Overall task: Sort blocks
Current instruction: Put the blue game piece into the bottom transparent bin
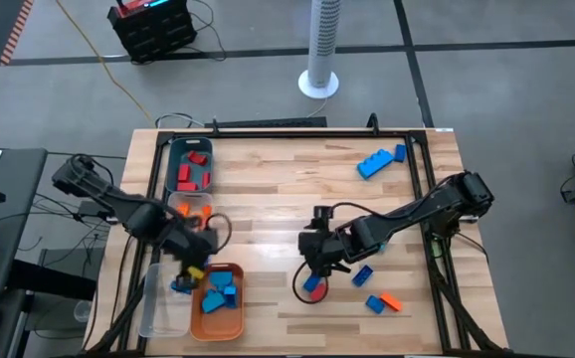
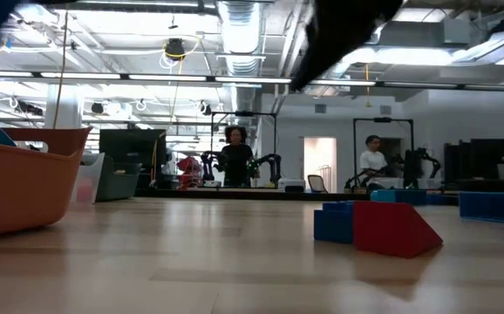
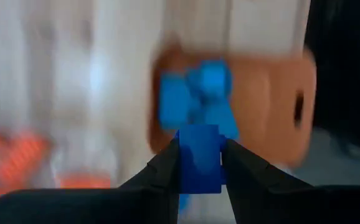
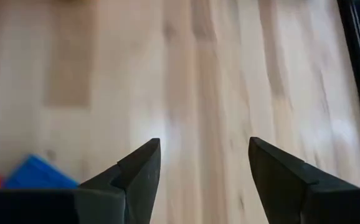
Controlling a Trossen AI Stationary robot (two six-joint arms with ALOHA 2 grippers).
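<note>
An orange tray [image 1: 231, 324], a teal bin [image 1: 174, 157] and a white fan [image 1: 320, 45].

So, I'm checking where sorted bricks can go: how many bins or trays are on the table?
4: a teal bin holding red blocks at the far left, a clear bin of orange blocks next to it, an orange tray with blue blocks at the near left, and a clear bin beside it, partly hidden under the left arm.

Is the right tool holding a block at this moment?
No. In the right wrist view the right tool is open with only bare table showing between its fingers.
</note>
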